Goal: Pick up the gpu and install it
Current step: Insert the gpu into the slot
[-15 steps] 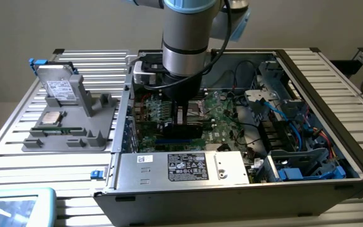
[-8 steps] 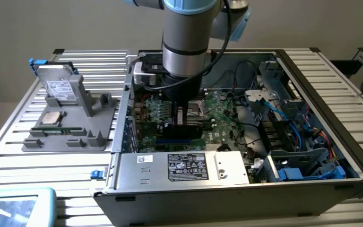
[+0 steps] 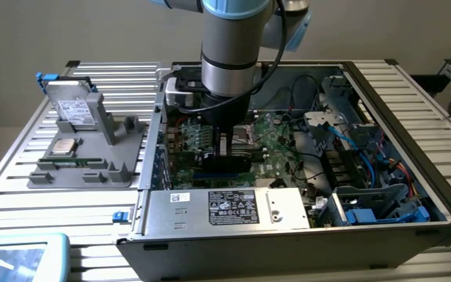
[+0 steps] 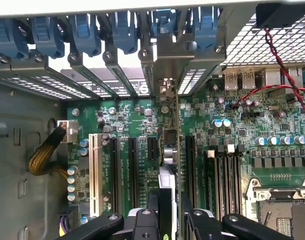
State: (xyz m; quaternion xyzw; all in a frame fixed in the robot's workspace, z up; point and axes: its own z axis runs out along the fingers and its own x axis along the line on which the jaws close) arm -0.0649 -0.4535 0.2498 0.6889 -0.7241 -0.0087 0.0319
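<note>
Gpu [image 4: 166,175] clamped on edge between the black fingers [image 4: 189,214] of the gripper [image 4: 167,217], one finger against each flat face. Held upright inside the open computer case [image 3: 288,252], low over the green main board [image 4: 232,125], in line with the gap between a short black slot [image 4: 151,150] and a long black slot [image 4: 190,165]. Silver end bracket [image 4: 165,92] turned toward the rear wall of the case, just below the row of blue latches [image 4: 125,30]. Cannot tell whether seated in a slot or only just above one.

From the exterior view: arm [image 3: 229,59] reaching straight down into the case, ending near the middle of the main board, beyond the silver power supply [image 3: 225,208] with its black label.

Elsewhere on the board, in the wrist view: a white slot [image 4: 95,170] a few slots away from the card, near a yellow braided cable [image 4: 42,157]. On the card's other side, a set of memory slots [image 4: 225,175] and a silver processor socket [image 4: 285,212]. Red-and-black twisted wires [image 4: 285,70] crossing the corner by the rear ports.

Outside the case, at the exterior view's left: a grey holder [image 3: 120,173] on the slatted table [image 3: 14,194], carrying a hard drive [image 3: 75,111] propped upright, a square chip [image 3: 61,147] and a memory stick [image 3: 73,161] lying flat, all well apart from the gripper.
</note>
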